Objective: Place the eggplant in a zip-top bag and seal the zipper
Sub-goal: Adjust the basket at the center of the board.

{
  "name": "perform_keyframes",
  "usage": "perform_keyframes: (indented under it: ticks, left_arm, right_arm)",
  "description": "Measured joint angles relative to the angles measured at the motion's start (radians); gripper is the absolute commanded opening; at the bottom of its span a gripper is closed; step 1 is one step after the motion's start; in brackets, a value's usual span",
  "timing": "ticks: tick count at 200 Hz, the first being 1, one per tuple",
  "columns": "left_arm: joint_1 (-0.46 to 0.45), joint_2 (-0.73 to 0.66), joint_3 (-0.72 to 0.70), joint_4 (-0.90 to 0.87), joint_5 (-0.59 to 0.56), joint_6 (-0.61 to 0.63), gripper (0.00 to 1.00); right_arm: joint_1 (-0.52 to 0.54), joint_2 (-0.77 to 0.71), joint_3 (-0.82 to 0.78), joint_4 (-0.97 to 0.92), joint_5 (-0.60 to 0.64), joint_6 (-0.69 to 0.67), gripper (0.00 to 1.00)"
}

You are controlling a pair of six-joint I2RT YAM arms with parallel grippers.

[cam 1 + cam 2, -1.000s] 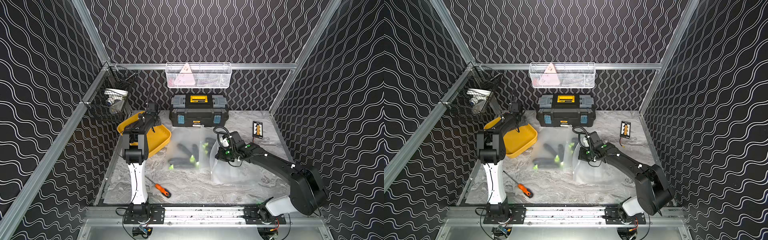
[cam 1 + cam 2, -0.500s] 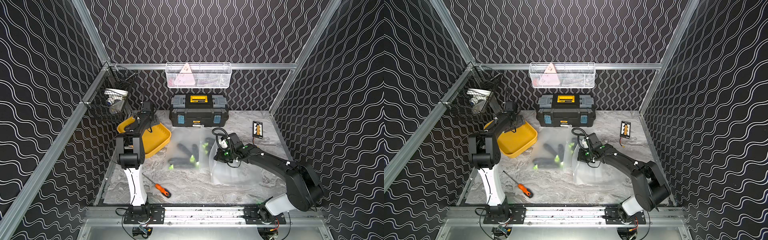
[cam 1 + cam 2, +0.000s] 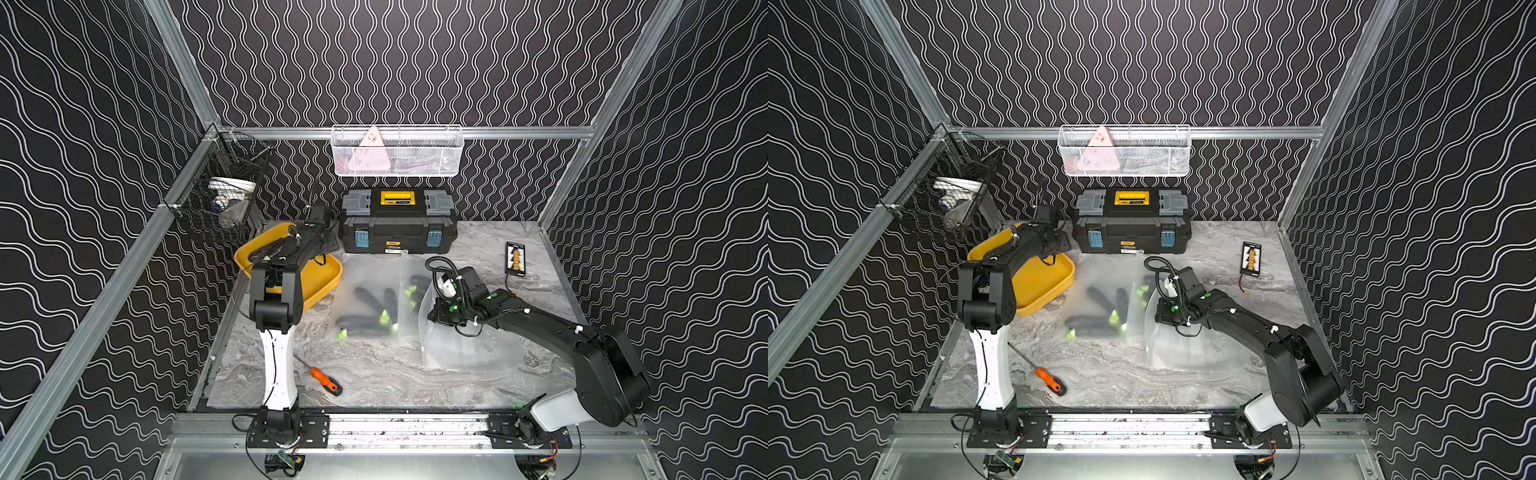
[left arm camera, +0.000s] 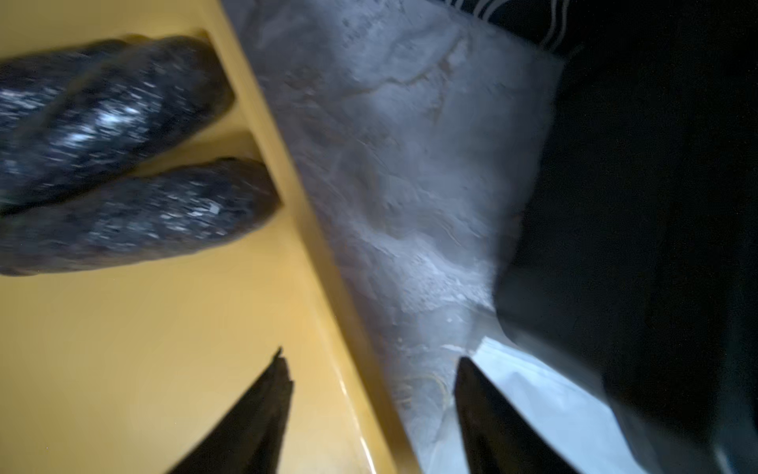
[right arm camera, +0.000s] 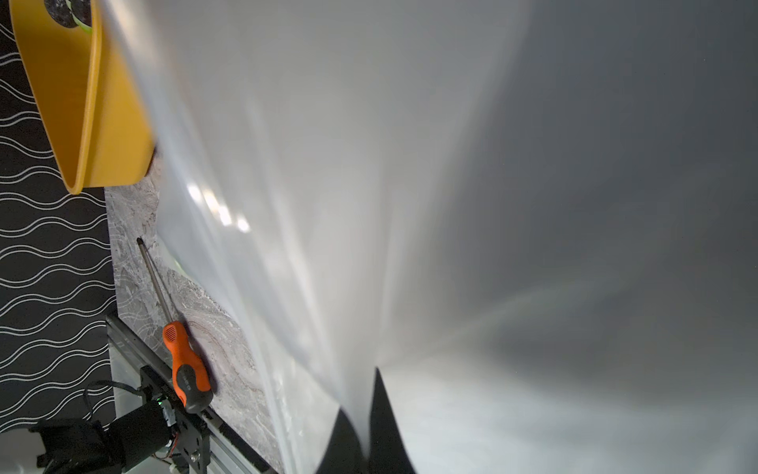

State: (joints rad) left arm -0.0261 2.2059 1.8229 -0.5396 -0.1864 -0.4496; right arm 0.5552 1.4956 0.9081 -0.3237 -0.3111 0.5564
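**Booth:** Grey marble table, black wavy walls all round. What have you got?

**Me:** My right pincer is clamped on the film of the zip-top bag, toward the table's right edge. I'm holding one edge of it up off the marble, and the rest lies flat.

**Booth:** And the left?

**Me:** My left pincer hangs over the rim of the yellow tray in the far left corner. The jaws are apart with nothing between them. It's a blurred view, mind.

**Booth:** The eggplants?

**Me:** Three eggplants lie in the tray, side by side and touching, their ends near its wall.

**Booth:** What's mid-table?

**Me:** A second bag, lying flat, with dark shapes and green tips inside, right beside the bag I'm holding. There's a black toolbox at the far edge behind it, and an orange-handled screwdriver toward the front edge.
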Motion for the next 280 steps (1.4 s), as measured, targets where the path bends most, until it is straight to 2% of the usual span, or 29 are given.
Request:
perform_keyframes:
  ticks: [15,50,109,155,184,216,231,242,255,280]
  left_arm:
    - [-0.003,-0.007,-0.025,0.004,-0.008,0.004,0.35]
    - [-0.007,-0.031,-0.065,0.008,-0.028,0.042,0.25]
    - [-0.021,-0.109,-0.154,0.008,0.001,0.129,0.21]
    - [-0.042,-0.257,-0.354,0.007,0.061,0.165,0.18]
    - [-0.079,-0.314,-0.393,-0.043,0.085,0.192,0.18]
    - [-0.117,-0.337,-0.436,-0.089,0.121,0.238,0.29]
    - [-0.109,-0.351,-0.455,-0.119,0.110,0.243,0.49]
    - [-0.104,-0.362,-0.456,-0.130,0.106,0.243,0.58]
    - [-0.097,-0.379,-0.455,-0.130,0.108,0.242,0.66]
    - [-0.088,-0.390,-0.417,-0.129,0.111,0.207,0.74]
  right_arm:
    - [0.000,-0.003,-0.001,0.000,0.000,-0.001,0.02]
    - [-0.001,-0.003,-0.001,0.000,0.000,-0.008,0.02]
    - [-0.001,0.007,0.000,0.000,0.000,-0.008,0.02]
    - [-0.001,0.005,0.000,0.000,0.000,-0.008,0.02]
    - [0.000,-0.008,0.000,0.000,0.000,-0.008,0.02]
    - [0.000,-0.021,0.000,0.000,0.005,-0.009,0.02]
    - [0.000,-0.024,0.000,0.000,0.008,-0.016,0.02]
    - [0.000,-0.026,0.000,0.000,0.008,-0.018,0.02]
    - [0.000,-0.026,0.004,-0.006,0.011,-0.019,0.02]
    - [0.000,-0.026,0.022,-0.020,0.018,-0.026,0.03]
